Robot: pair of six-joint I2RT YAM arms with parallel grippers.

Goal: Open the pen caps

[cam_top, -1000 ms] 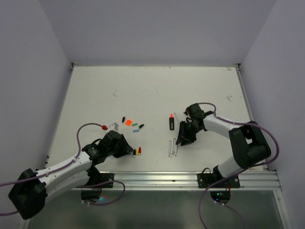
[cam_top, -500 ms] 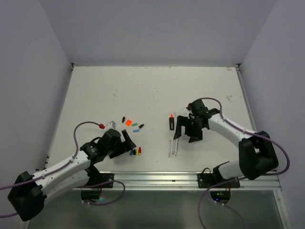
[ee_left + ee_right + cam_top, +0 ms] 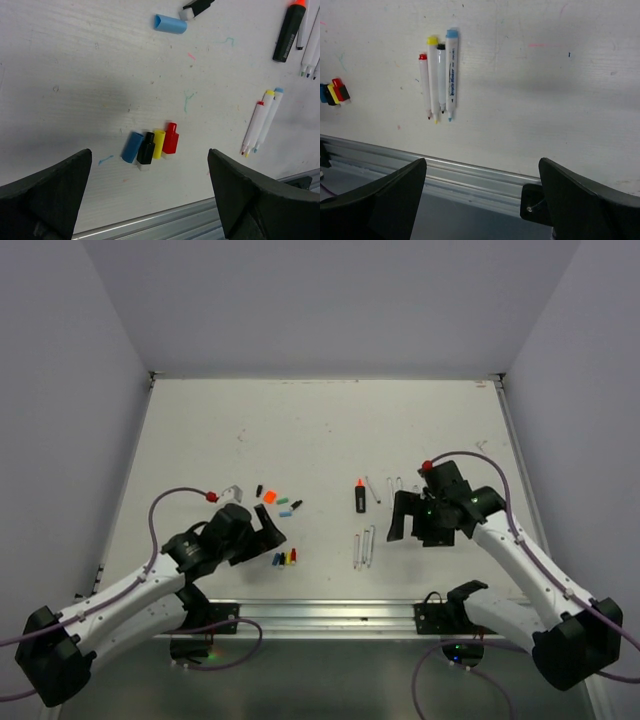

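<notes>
Four loose pen caps lie in a row, blue [image 3: 132, 147], black [image 3: 146, 148], yellow [image 3: 159, 143] and red [image 3: 170, 138]; from above the row [image 3: 285, 558] sits just right of my left gripper [image 3: 268, 530]. That gripper [image 3: 150, 200] hovers open and empty. Uncapped thin pens [image 3: 438, 80] lie side by side, left of my right gripper [image 3: 408, 524]. The right gripper [image 3: 480, 200] is open and empty above the table's near edge. Further back are an orange cap [image 3: 270, 495] and a black highlighter [image 3: 360, 496].
More small caps, among them a light blue one [image 3: 170, 23], lie near the orange cap. More thin pens [image 3: 372, 488] lie to the right of the highlighter. The metal rail [image 3: 470, 175] runs along the table's near edge under the right gripper. Grey walls enclose the table.
Both grippers have opened wide. The left one drew back from the row of caps; the right one moved right, away from the pens. Nothing is in either gripper.
</notes>
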